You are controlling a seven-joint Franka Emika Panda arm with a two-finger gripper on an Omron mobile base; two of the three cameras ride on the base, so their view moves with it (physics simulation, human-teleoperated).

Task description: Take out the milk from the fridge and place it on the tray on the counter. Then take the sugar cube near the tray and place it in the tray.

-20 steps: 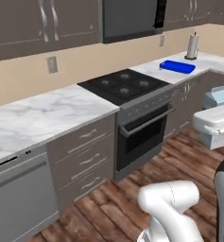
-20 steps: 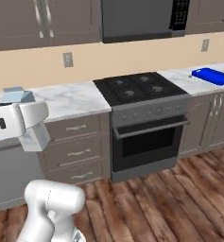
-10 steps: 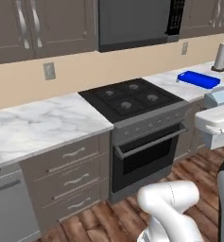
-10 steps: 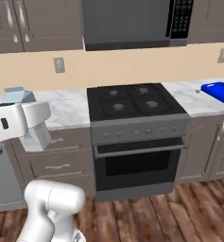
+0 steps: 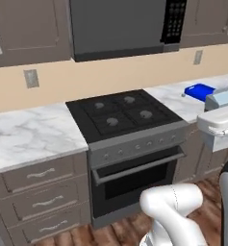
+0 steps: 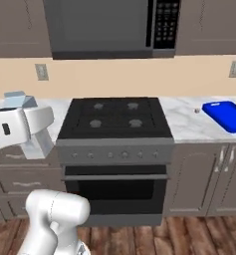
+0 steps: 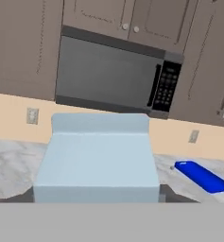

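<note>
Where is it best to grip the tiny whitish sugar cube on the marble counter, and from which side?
Likely from straight above, pinching two opposite flat faces of the tiny whitish cube: it lies low on the white marble counter, apart from the bright blue tray.

A black four-burner gas stovetop (image 5: 124, 113) sits centre frame above a grey oven with a long bar handle (image 5: 138, 166), under a dark microwave with a keypad (image 5: 120, 26). White grey-veined marble counter (image 5: 29, 137) runs to either side over grey-brown drawers (image 5: 41, 201). On the right stretch lies the flat bright blue tray (image 5: 200, 92). At the right edge, the white hand carries the pale blue-grey milk carton (image 5: 223, 98) in the air, in front of the tray.
</note>
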